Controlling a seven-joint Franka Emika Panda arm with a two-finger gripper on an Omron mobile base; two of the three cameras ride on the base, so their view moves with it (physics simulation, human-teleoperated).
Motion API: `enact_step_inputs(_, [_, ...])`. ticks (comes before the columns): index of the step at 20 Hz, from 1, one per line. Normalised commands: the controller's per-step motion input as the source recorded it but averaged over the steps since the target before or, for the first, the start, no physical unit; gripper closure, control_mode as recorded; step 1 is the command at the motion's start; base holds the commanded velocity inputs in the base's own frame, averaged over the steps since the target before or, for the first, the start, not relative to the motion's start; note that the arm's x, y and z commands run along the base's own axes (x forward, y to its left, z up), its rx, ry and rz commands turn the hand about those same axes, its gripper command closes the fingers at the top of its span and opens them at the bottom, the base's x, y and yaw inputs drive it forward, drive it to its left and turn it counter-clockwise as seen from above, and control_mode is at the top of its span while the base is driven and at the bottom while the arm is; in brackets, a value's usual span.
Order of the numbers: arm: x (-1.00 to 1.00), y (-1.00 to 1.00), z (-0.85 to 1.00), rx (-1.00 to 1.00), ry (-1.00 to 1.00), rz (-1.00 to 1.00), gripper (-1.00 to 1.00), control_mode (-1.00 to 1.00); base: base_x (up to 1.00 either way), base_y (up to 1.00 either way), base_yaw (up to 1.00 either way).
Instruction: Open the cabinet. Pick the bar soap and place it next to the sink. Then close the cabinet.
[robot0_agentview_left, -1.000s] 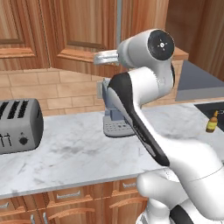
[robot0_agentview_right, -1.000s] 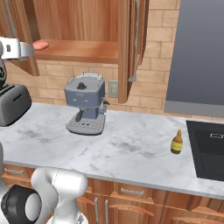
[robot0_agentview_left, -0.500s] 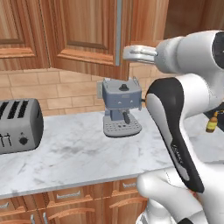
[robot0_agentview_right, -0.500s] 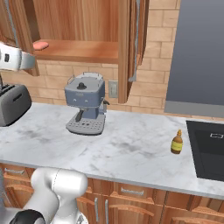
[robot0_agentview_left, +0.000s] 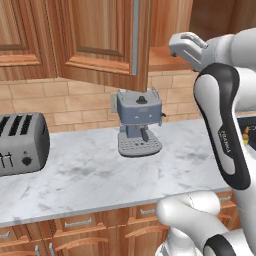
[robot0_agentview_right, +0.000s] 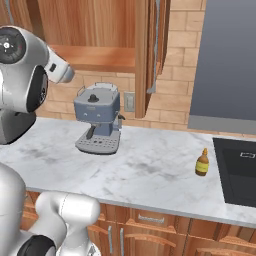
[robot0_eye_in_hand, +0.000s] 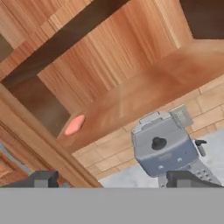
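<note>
Since the cabinet (robot0_agentview_left: 107, 45) doors already hang open, the first job looks done. The soap (robot0_eye_in_hand: 74, 124) sits on the bottom shelf inside, near its left end, not yet picked. The gripper (robot0_eye_in_hand: 113, 178) is spread wide and holds nothing. Grabbing the soap, putting it by the sink (robot0_agentview_right: 239, 172) and shutting the doors are left.
</note>
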Motion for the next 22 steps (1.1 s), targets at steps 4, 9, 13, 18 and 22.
enact_step_inputs(4, [0.40, -0.01, -0.38, 0.23, 0.00, 0.01, -1.00, -1.00, 0.00, 0.00, 0.00])
enact_step_inputs(9, [0.37, 0.12, -0.32, 0.17, 0.03, 0.06, -1.00, -1.00, 0.00, 0.00, 0.00])
enact_step_inputs(13, [0.59, 0.09, -0.01, 0.17, 0.09, 0.06, -1.00, -1.00, 0.00, 0.00, 0.00])
enact_step_inputs(18, [0.52, 0.23, 0.00, 0.12, 0.18, 0.08, -1.00, -1.00, 0.00, 0.00, 0.00])
enact_step_inputs(22, [0.19, 0.64, 0.00, 0.03, 0.16, 0.13, -1.00, -1.00, 0.00, 0.00, 0.00])
